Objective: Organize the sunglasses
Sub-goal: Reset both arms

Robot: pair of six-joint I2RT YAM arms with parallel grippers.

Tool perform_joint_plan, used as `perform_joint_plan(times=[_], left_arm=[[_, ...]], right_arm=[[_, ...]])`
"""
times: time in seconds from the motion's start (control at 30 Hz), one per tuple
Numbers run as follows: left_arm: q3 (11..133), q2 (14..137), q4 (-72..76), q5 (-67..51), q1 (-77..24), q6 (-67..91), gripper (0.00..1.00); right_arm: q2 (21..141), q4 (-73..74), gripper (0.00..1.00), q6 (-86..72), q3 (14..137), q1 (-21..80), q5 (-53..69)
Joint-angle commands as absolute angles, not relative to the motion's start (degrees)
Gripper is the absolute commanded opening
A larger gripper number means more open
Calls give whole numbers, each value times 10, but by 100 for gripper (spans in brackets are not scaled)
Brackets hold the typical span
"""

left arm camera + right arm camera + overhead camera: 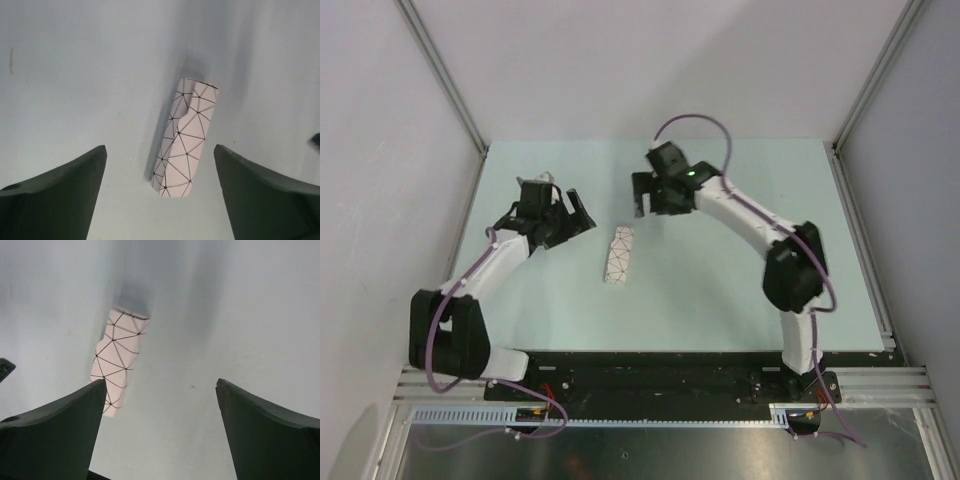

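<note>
A pale pink sunglasses case (619, 254) with a black triangle pattern lies closed on the green table, between the two arms. In the left wrist view the case (184, 138) lies just beyond and between the open fingers of my left gripper (160, 165). That left gripper (577, 212) hovers to the case's upper left. My right gripper (644, 196) hangs above and slightly right of the case, also open and holding nothing. In the right wrist view the case (117, 358) sits by the left finger, off to the side of the right gripper (160, 390). No sunglasses are visible.
The pale green table (720, 290) is enclosed by white walls with metal frame posts (440, 70) at the corners. A black rail (650, 365) runs along the near edge by the arm bases.
</note>
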State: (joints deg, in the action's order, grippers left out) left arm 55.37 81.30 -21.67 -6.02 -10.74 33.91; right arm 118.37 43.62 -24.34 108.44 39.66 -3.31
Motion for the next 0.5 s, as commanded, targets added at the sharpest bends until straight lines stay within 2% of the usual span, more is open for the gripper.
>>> perform_joint_plan(times=[0.0,0.27,0.47], left_arm=[[590,738,-230,-51,-103,306,100],[622,656,-248,-61,-100,258,100],[670,614,-272,-55,-100,227,100]], right_arm=[[1042,389,100,-254,1029,341,-58],[891,380,100,-258,938,246,-90],[779,371,100,-259,915,186,-109]])
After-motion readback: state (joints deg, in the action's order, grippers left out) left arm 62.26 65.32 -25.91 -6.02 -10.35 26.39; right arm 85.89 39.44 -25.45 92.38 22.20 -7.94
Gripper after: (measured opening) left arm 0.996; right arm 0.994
